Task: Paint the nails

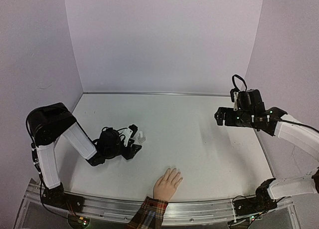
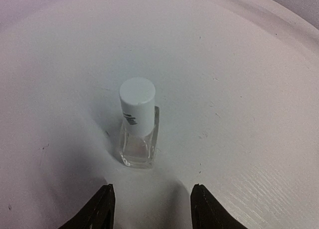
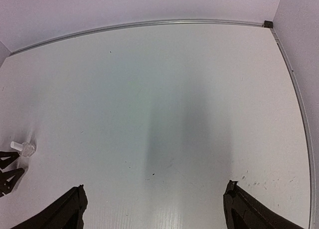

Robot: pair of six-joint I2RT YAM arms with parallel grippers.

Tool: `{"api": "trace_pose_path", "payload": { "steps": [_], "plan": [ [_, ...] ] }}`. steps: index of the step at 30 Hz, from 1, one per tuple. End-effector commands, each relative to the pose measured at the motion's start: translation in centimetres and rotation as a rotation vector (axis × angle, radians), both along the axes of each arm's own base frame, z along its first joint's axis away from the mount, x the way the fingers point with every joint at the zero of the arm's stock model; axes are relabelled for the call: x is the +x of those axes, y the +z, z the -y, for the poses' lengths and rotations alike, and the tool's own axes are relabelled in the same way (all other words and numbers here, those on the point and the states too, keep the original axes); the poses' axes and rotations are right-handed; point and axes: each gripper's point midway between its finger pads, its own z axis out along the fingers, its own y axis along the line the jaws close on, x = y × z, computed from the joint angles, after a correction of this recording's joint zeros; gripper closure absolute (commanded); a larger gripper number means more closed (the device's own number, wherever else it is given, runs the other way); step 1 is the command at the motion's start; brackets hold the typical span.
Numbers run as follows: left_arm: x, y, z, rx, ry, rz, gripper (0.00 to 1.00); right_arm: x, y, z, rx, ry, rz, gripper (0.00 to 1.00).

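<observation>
now, the left gripper (image 2: pixel 153 193) is hovering with jaws apart just short of the upright white-capped bottle (image 2: pixel 138 126); the right gripper (image 3: pixel 154 189) is hanging with jaws spread wide, holding nothing.

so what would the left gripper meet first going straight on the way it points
Most likely the white-capped clear bottle, upright just ahead of the left gripper, in line with its open jaws.
</observation>
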Motion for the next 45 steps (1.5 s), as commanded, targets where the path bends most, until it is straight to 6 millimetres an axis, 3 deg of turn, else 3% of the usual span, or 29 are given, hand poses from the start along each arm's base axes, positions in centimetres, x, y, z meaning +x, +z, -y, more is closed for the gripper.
{"api": "trace_pose_path", "payload": {
  "steps": [1,13,21,27,31,34,41,45],
  "plan": [
    [1.8,2.3,1.6,-0.055,-0.026,0.173,0.51,0.1,1.2,-0.2,0.025,-0.003,0.041,0.02],
    [3.3,1.3,2.7,-0.086,-0.025,0.222,0.60,0.0,2.0,-0.3,0.033,0.011,0.057,0.02],
    [3.3,1.0,2.7,-0.081,-0.031,0.236,0.65,-0.1,2.0,-0.4,0.031,0.016,0.054,0.02],
    [3.6,1.5,2.6,-0.083,-0.011,0.240,0.84,0.1,1.8,-0.6,0.037,0.020,0.041,0.02],
    [3.5,2.9,2.5,-0.089,-0.012,0.245,0.96,0.1,1.7,-0.9,0.042,0.029,0.034,0.02],
    [2.4,5.2,3.3,-0.137,-0.069,0.192,1.00,-0.1,1.8,-1.9,0.048,0.093,0.026,0.02],
    [-0.7,10.2,7.8,-0.244,-0.262,-0.212,1.00,-0.7,2.8,-6.6,0.115,0.329,-0.005,0.02],
    [-2.7,12.6,9.2,-0.321,-0.358,-0.336,1.00,-1.1,3.9,-10.8,0.200,0.427,-0.050,0.03]
  ]
}}
